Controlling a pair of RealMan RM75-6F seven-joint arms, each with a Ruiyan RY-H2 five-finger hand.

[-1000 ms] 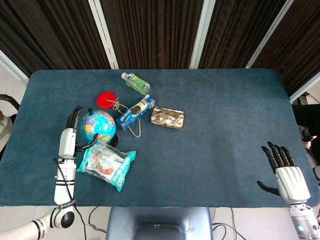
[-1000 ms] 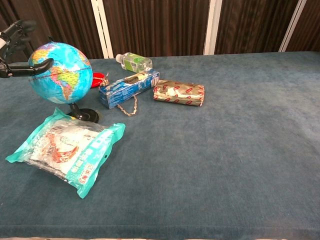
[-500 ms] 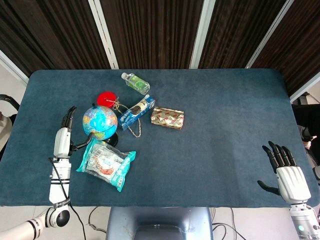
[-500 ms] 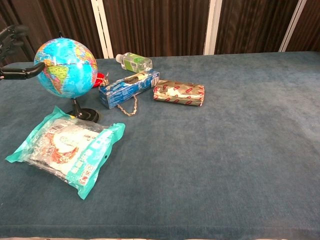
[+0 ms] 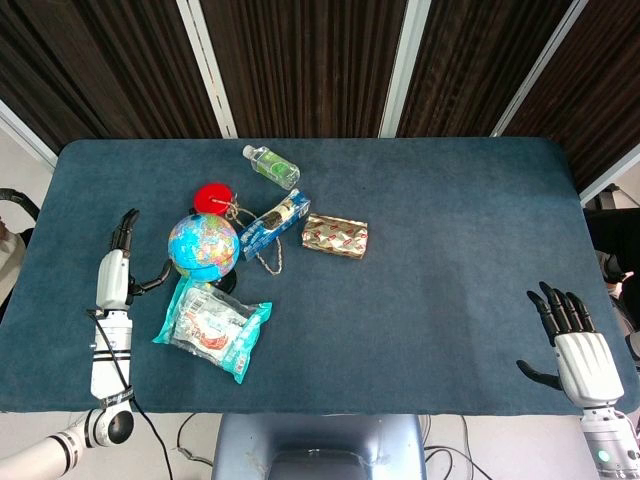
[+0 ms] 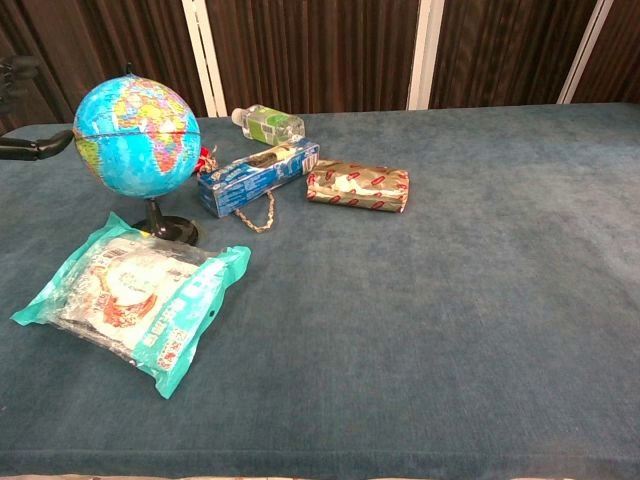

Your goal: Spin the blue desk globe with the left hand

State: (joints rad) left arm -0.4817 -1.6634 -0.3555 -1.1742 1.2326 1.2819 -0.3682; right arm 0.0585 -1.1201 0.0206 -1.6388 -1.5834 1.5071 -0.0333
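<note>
The blue desk globe [image 5: 203, 246] stands on its black base at the table's left side, and it shows large in the chest view [image 6: 137, 137]. My left hand [image 5: 114, 271] is to the left of the globe with fingers straight and apart, its thumb reaching toward the globe without touching it. In the chest view only that hand's thumb [image 6: 35, 149] and a fingertip show at the left edge. My right hand [image 5: 573, 339] is held open above the table's near right corner, far from the globe.
A teal snack bag [image 5: 212, 327] lies just in front of the globe. Behind it are a red disc [image 5: 211, 198], a blue box with a chain [image 5: 271, 224], a foil packet [image 5: 335, 236] and a water bottle [image 5: 271, 166].
My left hand has drawn back leftward from the globe, letting go of contact. The globe has straightened upright and its map face has turned.
</note>
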